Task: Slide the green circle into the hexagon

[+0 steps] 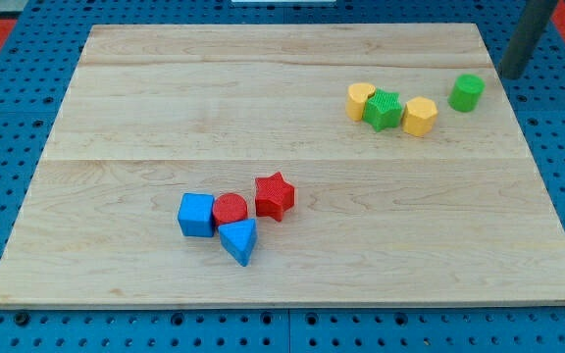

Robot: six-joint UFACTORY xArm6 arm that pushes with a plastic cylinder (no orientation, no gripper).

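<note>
The green circle [466,92] stands near the board's right edge, in the view's upper right. The yellow hexagon [420,116] lies just to its lower left, with a small gap between them. My tip [511,75] is to the upper right of the green circle, at the board's right edge, and touches no block. A green star [384,109] sits against the hexagon's left side. Another yellow block [360,100], its shape unclear, sits to the left of the star.
A second cluster lies left of centre near the view's bottom: a red star [274,196], a red circle [230,209], a blue square [196,215] and a blue triangle [239,241]. The wooden board [116,118] rests on a blue pegboard.
</note>
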